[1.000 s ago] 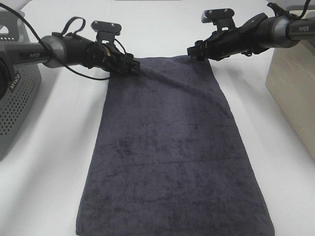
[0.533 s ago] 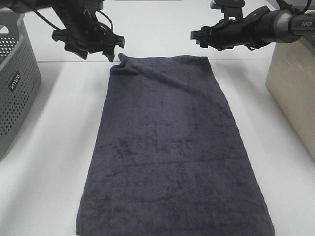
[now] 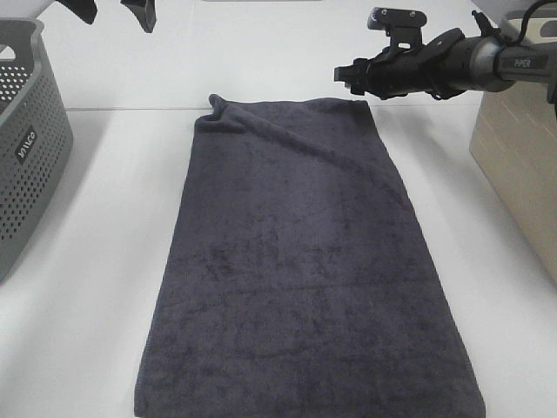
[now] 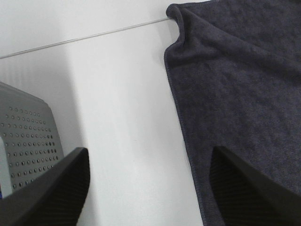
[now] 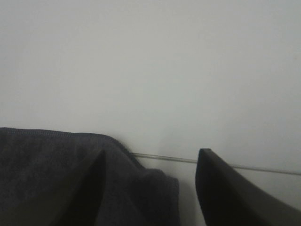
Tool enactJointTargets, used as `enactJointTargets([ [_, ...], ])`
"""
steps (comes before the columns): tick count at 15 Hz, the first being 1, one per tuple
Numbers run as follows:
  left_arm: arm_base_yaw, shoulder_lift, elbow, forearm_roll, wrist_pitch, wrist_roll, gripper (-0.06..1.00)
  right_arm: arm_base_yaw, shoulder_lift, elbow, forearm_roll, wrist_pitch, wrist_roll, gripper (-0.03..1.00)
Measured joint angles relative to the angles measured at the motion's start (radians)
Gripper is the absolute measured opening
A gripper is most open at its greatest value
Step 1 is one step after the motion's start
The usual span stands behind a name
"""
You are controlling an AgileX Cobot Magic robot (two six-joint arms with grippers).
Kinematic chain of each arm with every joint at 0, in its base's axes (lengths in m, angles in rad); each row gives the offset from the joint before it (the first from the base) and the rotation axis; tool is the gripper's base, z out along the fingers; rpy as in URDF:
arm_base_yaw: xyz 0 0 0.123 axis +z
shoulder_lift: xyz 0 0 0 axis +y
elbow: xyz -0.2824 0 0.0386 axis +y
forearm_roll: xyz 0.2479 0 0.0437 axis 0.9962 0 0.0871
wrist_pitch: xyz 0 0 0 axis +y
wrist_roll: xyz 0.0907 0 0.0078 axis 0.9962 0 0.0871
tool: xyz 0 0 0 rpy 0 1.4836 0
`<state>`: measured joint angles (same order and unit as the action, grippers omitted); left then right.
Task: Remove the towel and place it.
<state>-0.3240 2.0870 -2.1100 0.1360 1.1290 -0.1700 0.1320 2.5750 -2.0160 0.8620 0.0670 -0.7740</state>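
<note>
- Clearly, the towel point(image 3: 305, 261) lies spread flat on the white table point(image 3: 104, 261), filling the centre of the frame from its top edge down to the bottom.
- Its upper left corner point(image 3: 213, 109) is rumpled into a small fold; a faint diagonal ridge runs from there toward the right edge.
- Left gripper point(image 3: 117, 9) sits at the very top left of the frame, high above the table; its jaws stand spread and hold nothing, as the left wrist view shows with bare table between the fingers point(image 4: 56, 188).
- Right gripper point(image 3: 348, 77) hangs at the upper right, just above the towel's far right corner; jaws apart, empty, with cloth point(image 5: 70, 188) below them in the right wrist view.
- A grey basket point(image 3: 26, 148) stands at the left edge, a beige box point(image 3: 522, 165) at the right.
- Handling, as a judgement: soft terry, limp, fairly light, not slippery or fragile; it will sag and drag if lifted at one point.
- Best hold: pinch the two far corners, one per gripper, biting deep enough to catch the hem.
</note>
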Motion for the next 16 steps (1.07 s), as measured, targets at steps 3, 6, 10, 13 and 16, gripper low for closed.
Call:
enactJointTargets([
  [3,0.0,-0.002,0.0,0.001,0.024,0.0,0.67,0.0,0.045,-0.019,-0.001,-0.005,-0.003,0.57],
  [6,0.0,-0.004,0.0,0.002,0.048,-0.001,0.67,0.0,0.085,-0.02,-0.006,-0.046,-0.021,0.57],
  [10,0.0,-0.005,0.0,0.001,0.051,-0.001,0.67,0.0,0.114,-0.021,-0.029,-0.146,-0.026,0.57],
  [13,0.0,-0.005,0.0,-0.001,0.052,-0.001,0.67,0.0,0.123,-0.021,-0.036,-0.171,-0.026,0.57],
  [16,0.0,-0.005,0.0,0.0,0.052,-0.001,0.67,0.0,0.108,-0.021,-0.037,-0.188,-0.026,0.57],
])
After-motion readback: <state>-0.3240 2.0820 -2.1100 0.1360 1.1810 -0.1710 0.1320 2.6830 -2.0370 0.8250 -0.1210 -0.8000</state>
